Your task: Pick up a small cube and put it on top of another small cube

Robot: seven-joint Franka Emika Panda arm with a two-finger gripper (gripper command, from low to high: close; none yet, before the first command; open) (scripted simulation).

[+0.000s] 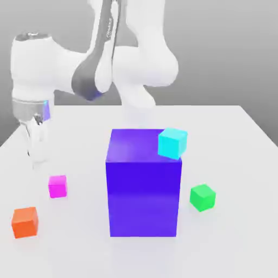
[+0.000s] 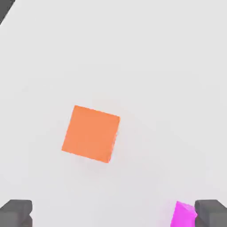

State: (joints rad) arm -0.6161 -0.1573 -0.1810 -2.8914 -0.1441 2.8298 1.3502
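The small magenta cube (image 1: 57, 186) rests on the white table at the exterior view's left. In the hand view the magenta cube (image 2: 184, 215) shows right beside one dark fingertip (image 2: 212, 213). The green cube (image 1: 202, 197) sits on the table at the exterior view's right, beside the big block. My gripper (image 1: 36, 156) hangs above the table at the far left, a little behind the magenta cube. From the hand camera my gripper (image 2: 113, 215) stands open wide, holding nothing.
A big purple-blue block (image 1: 143, 184) stands mid-table with a cyan cube (image 1: 172, 143) on its top corner. An orange cube (image 1: 25, 222) lies near the front left, and this orange cube (image 2: 91, 134) lies below the hand. The table edge (image 1: 11, 136) runs close by.
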